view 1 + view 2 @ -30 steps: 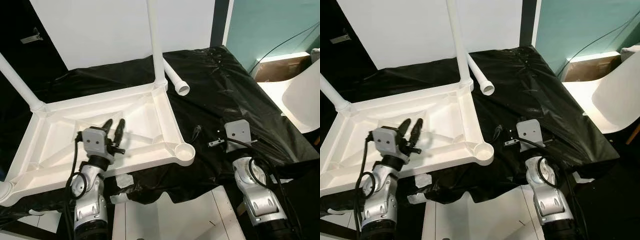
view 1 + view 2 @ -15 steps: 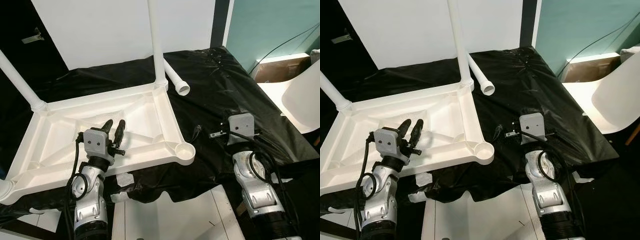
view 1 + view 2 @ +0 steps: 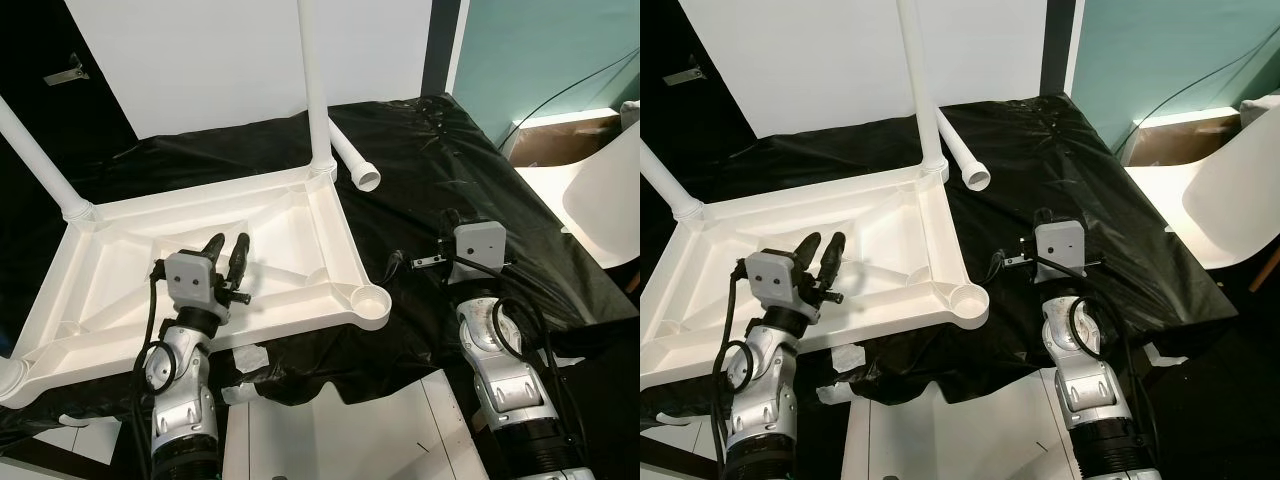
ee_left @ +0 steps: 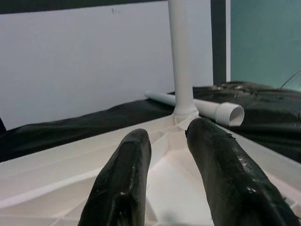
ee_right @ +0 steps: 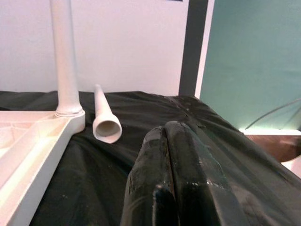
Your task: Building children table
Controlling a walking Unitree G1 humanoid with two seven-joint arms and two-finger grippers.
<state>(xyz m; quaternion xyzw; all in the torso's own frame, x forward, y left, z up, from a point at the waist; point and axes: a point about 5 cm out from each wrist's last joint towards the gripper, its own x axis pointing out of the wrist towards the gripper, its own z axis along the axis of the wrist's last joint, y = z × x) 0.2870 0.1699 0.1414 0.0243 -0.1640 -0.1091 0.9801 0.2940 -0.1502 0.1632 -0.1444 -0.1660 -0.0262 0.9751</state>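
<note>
The left gripper (image 3: 228,252) hovered over the tabletop (image 3: 120,225), fingers spread. The right gripper (image 5: 175,155), beside the tabletop, had fingers pressed together.

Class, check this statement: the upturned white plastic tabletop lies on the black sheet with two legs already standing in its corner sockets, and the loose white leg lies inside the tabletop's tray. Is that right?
Not quite. The loose white plastic leg lies outside the upturned white plastic tabletop, on the black plastic sheet beside the far corner, as the left eye view shows. The rest holds: two white upright legs stand in corner sockets.
</note>
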